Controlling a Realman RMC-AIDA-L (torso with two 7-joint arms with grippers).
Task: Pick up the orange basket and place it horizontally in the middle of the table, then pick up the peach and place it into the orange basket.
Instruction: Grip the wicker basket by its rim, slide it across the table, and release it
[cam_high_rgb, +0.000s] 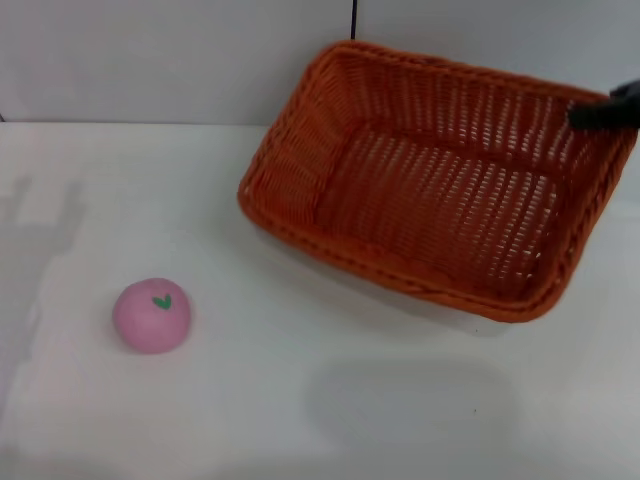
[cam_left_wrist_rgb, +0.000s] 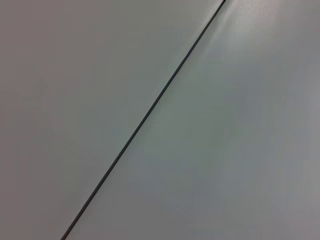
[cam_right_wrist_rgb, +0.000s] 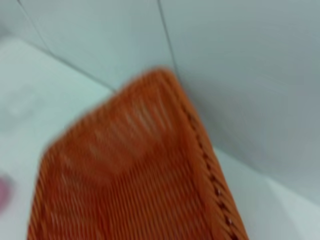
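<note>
The orange basket hangs tilted over the right half of the white table, its open side facing me and a faint shadow under it. My right gripper shows as a dark finger clamped on the basket's far right rim, at the edge of the head view. The right wrist view looks along the basket from that rim, blurred. The peach, pink with a green leaf mark, rests on the table at the front left, well apart from the basket. My left gripper is out of view.
A grey wall with a dark vertical seam stands right behind the table. The left wrist view holds only that plain wall and a seam.
</note>
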